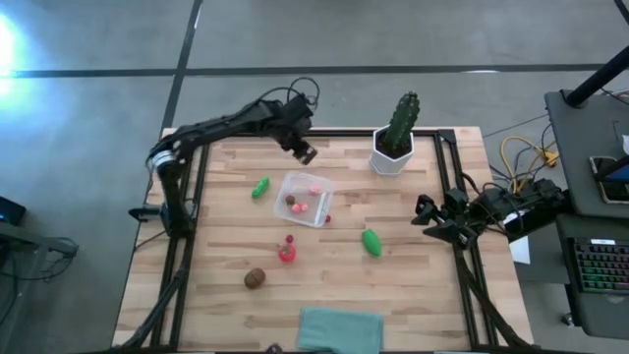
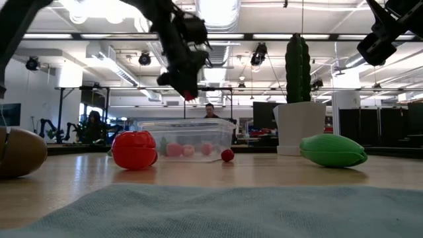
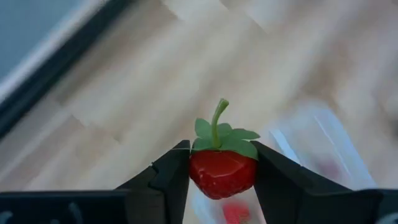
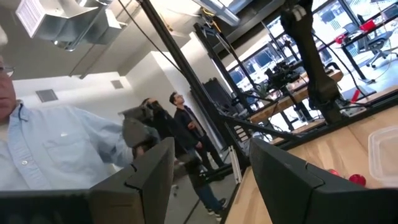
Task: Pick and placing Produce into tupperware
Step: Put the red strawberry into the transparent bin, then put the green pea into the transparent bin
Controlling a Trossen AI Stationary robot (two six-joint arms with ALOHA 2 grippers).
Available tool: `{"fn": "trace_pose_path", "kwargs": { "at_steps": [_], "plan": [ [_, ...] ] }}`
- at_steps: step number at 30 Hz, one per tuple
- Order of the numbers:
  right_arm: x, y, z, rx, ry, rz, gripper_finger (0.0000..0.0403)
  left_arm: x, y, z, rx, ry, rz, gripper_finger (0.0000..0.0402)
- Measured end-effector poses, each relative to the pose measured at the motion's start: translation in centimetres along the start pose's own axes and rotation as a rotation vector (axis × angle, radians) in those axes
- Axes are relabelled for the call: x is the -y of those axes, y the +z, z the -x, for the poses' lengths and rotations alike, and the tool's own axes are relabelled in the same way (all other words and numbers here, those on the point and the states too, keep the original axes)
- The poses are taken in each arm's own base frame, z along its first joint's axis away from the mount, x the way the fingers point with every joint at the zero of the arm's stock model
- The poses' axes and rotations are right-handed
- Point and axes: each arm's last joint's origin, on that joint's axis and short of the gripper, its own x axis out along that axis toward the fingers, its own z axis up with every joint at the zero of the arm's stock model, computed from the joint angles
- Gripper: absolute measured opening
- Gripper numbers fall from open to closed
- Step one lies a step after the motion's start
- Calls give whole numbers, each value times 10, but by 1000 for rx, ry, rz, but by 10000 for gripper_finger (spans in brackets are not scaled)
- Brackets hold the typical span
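We see the left end effector (image 3: 221, 171) closed on a toy strawberry (image 3: 222, 169), pinched at its sides with the stem up. It hangs above the surface (image 1: 432, 285) at the far edge of the clear tupperware (image 1: 306, 198), likely lined up for a drop. The tupperware already holds a few small pink and red pieces (image 1: 304, 202). Still outside lie two green oblong pieces (image 1: 260, 188) (image 1: 371, 242), a red tomato-like piece (image 1: 286, 252), a tiny red ball (image 2: 227, 155) and a brown kiwi (image 1: 255, 278). The right end effector (image 1: 430, 218) waits open and empty at the right edge.
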Motion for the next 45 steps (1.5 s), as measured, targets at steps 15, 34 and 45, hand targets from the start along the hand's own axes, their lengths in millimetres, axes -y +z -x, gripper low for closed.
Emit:
{"fn": "trace_pose_path", "kwargs": {
  "at_steps": [15, 34, 45],
  "plan": [
    [1, -1, 0, -10, -6, -7, 201, 61, -75, -36, -245, -86, -293, 145],
    [1, -4, 0, -64, 19, -64, 201, 68, -62, -37, -64, 50, -217, 249],
    [2, -6, 0, -80, 9, -62, 201, 24, -81, -13, -213, 264, -80, 232]
  ]
}}
